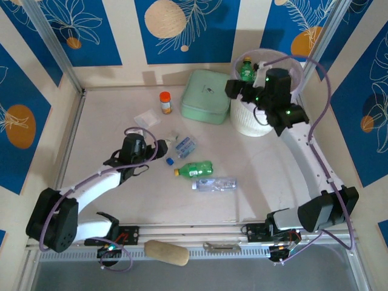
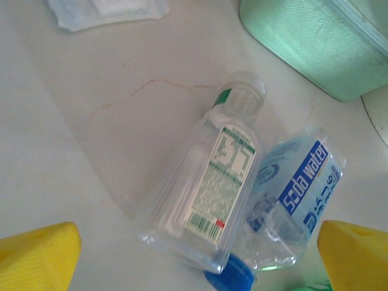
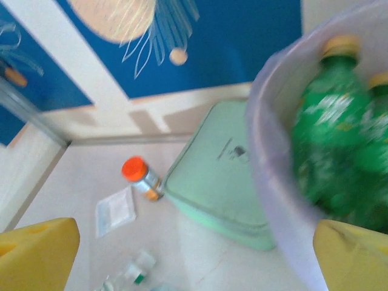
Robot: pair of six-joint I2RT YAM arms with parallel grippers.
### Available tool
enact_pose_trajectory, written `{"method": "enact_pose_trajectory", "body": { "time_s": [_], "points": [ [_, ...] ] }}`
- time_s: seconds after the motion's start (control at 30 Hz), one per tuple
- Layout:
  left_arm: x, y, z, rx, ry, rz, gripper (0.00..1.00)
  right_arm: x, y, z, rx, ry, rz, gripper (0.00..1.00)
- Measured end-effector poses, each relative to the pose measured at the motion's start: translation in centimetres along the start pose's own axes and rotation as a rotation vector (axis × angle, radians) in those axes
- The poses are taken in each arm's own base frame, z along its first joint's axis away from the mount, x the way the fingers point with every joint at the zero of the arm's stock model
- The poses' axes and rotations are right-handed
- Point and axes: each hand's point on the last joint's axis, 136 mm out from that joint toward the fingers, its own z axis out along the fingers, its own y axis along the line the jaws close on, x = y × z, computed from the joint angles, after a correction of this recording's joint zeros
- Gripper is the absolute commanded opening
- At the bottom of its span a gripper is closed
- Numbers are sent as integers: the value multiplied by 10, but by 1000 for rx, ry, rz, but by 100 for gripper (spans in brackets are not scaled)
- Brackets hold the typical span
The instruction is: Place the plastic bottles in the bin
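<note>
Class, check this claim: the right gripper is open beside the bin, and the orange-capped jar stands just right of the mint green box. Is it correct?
Not quite. The jar stands just left of the mint green box, as the top view shows. The rest holds: the right gripper is open beside the bin.

Bin (image 1: 251, 124) at far-right of tabletop (image 1: 103, 139), w/ two bottles (image 3: 330, 139) in it. Lidded box (image 1: 206, 97) just left of bin. Jar (image 1: 165, 102) left of box; flat bag (image 1: 147, 119) front-left of jar. Mid-tabletop: bottle pair (image 2: 209, 182) lying side by side, touching. Third bottle (image 1: 195, 168) nearer front edge, fourth bottle (image 1: 215, 184) just front-right of it.
</note>
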Motion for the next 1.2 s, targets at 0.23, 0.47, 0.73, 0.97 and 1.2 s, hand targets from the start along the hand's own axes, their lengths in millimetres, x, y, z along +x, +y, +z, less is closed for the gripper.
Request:
{"method": "enact_pose_trajectory", "body": {
  "time_s": [0.23, 0.47, 0.73, 0.97, 1.2],
  "points": [
    [-7, -19, 22, 33, 88, 140, 100, 91, 27, 12, -66, 169, 10, 99],
    [2, -20, 42, 20, 196, 250, 100, 133, 32, 17, -66, 225, 80, 99],
    [22, -8, 48, -8, 285, 304, 96, 138, 37, 26, -83, 216, 133, 99],
    [25, -5, 58, -28, 326, 322, 91, 150, 40, 33, -86, 252, 140, 99],
    [19, -4, 70, -54, 324, 333, 84, 150, 43, 33, -90, 254, 144, 99]
  ]
}}
